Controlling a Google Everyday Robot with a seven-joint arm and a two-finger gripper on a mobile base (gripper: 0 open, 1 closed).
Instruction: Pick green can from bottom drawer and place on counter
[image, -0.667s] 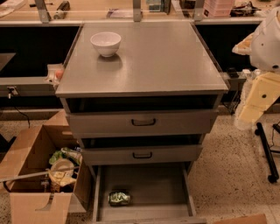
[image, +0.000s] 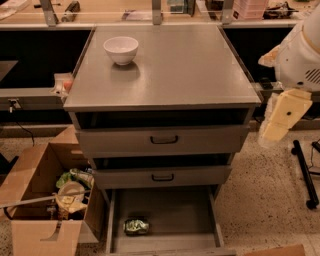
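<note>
The green can (image: 136, 226) lies on its side on the floor of the open bottom drawer (image: 170, 210), near its front left. The counter (image: 180, 70) is the flat grey top of the cabinet. My arm (image: 282, 115) hangs at the right edge, beside the cabinet above the level of the counter, well above and to the right of the can. The gripper itself is in view.
A white bowl (image: 121, 49) stands on the counter's back left. The two upper drawers (image: 162, 141) with black handles are pulled out a little. An open cardboard box (image: 47, 200) of rubbish stands on the floor to the left. A black stand leg (image: 305, 175) lies on the right.
My arm's cream link has shifted slightly left and down. The can, bowl and drawers have not moved.
</note>
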